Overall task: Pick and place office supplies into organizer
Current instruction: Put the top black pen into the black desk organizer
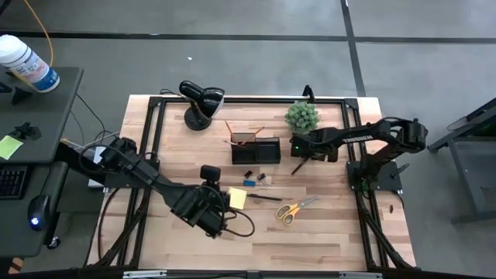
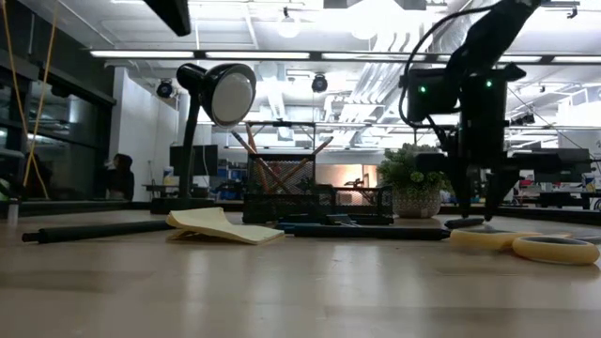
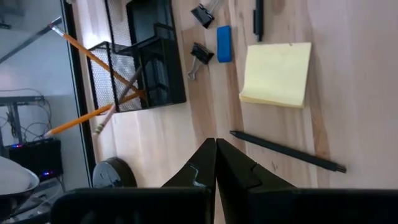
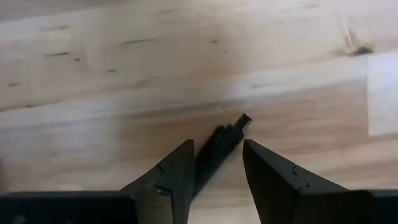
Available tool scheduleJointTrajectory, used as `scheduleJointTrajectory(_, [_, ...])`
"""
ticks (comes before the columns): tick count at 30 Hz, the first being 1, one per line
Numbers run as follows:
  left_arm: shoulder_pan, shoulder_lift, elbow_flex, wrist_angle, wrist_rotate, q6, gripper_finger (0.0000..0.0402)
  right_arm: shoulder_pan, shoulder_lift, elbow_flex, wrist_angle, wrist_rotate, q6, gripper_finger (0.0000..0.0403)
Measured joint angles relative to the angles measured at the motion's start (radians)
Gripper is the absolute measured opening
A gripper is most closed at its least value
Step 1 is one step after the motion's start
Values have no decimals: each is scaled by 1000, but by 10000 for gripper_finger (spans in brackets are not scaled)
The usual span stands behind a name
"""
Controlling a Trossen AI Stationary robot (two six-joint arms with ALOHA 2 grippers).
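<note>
Straddling a slim dark pen (image 4: pixel 225 142) with fingers parted and nothing yet gripped, right gripper (image 4: pixel 217 163) poised low over the pale wooden table (image 1: pixel 333 240), just right of the small black mesh organizer box (image 1: pixel 255 149). Judged as the approach for a pick, closure not yet made. Waiting toward the table's front left, left gripper (image 3: pixel 216 163) with fingers pressed together and empty. Standing already in the organizer's taller cup, orange pencils (image 3: pixel 93 59). Lying loose on the wood in front of the organizer: square yellow sticky-note pad (image 1: pixel 237 198), tiny blue block (image 1: pixel 249 183), small black binder clips (image 1: pixel 266 179), another thin dark pen (image 1: pixel 263 198), yellow-handled scissors (image 1: pixel 294 209). Judged early going, with most supplies left to move.
</note>
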Motion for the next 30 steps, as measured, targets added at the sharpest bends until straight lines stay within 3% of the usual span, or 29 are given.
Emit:
scheduleJointTrajectory(17, [37, 0, 0, -28, -85, 264, 1, -4, 10, -12, 29, -37, 9, 133])
scheduleJointTrajectory(26, [37, 0, 0, -30, -124, 285, 1, 13, 13, -1, 8, -64, 26, 132])
scheduleJointTrajectory(30, [37, 0, 0, -30, -136, 286, 1, 13, 13, -2, 8, -61, 29, 107])
